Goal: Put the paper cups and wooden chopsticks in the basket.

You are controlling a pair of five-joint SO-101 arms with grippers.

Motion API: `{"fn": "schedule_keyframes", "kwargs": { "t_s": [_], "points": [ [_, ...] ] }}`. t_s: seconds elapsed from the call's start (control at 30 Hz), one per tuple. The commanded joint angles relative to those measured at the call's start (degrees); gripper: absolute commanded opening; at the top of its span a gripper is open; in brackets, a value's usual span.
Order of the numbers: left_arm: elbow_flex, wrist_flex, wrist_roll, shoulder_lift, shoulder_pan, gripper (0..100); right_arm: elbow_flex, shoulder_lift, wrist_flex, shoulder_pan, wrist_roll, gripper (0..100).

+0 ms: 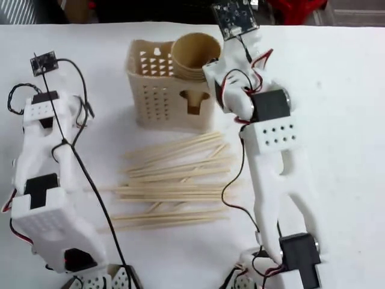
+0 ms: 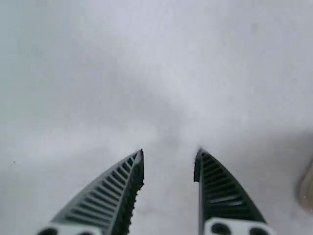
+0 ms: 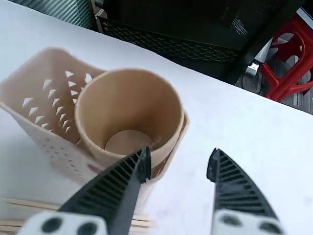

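A stack of tan paper cups point(image 1: 195, 54) stands upright in the right part of the cream perforated basket point(image 1: 157, 96). Several wooden chopsticks point(image 1: 174, 183) lie scattered on the white table in front of the basket. My right gripper point(image 3: 178, 164) is open just beside the cups point(image 3: 128, 113), one finger point(image 3: 128, 172) at the near rim, nothing between the fingers. The right arm point(image 1: 271, 138) stretches up to the basket's right side. My left gripper point(image 2: 168, 161) is open over bare table, holding nothing; its arm point(image 1: 42, 150) stands at the table's left.
The basket's left part point(image 3: 46, 93) holds nothing I can see. Beyond the table's far edge are dark furniture and a red stool point(image 3: 288, 63). Black cables point(image 1: 90, 174) run along the left arm, close to the chopsticks' left ends. White table spreads right of the right arm.
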Motion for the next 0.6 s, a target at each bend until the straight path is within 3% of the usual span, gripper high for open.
{"fn": "schedule_keyframes", "kwargs": {
  "t_s": [0.0, 0.17, 0.27, 0.37, 0.57],
  "points": [
    [-0.09, -1.14, 0.53, -0.13, 0.75, 18, -7.3, -2.86, 6.46, -1.8, 0.7, 19.8],
    [-0.26, -1.14, 0.44, -0.04, 0.48, 18, -11.25, -2.95, 24.75, -7.78, 10.81, 19.8],
    [-0.26, -1.14, 0.44, -0.04, 0.48, 18, -6.42, -3.03, 31.87, -13.93, 15.38, 19.8],
    [-0.26, -1.14, 0.44, -0.04, 0.4, 18, 5.01, -5.32, 29.58, -18.42, 19.87, 19.8],
    [-0.26, -1.14, 0.44, -0.04, 0.4, 18, 36.4, -11.12, 10.51, -25.1, 26.37, 13.6]
  ]
}}
